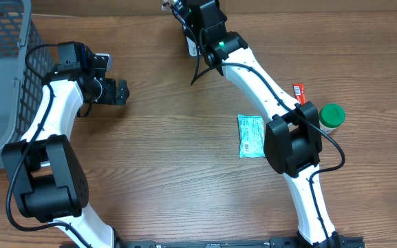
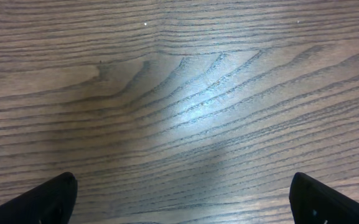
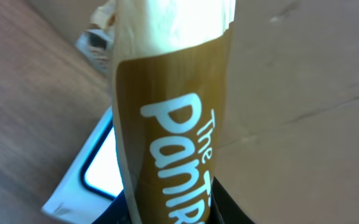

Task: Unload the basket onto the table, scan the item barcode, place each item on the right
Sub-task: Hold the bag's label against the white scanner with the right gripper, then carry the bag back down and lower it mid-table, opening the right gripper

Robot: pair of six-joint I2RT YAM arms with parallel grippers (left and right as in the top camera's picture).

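Brown packet [image 3: 167,124] clenched in right gripper [image 3: 170,211], held over scanner [image 3: 95,168] at far side, likely to show its barcode; left gripper [image 2: 182,205] released, idle at left.

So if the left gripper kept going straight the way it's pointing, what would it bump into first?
Most likely the wooden table. The left gripper is open, and its wrist view shows only bare wood ahead, with nothing in between. How far off the wood is, the pictures don't show.
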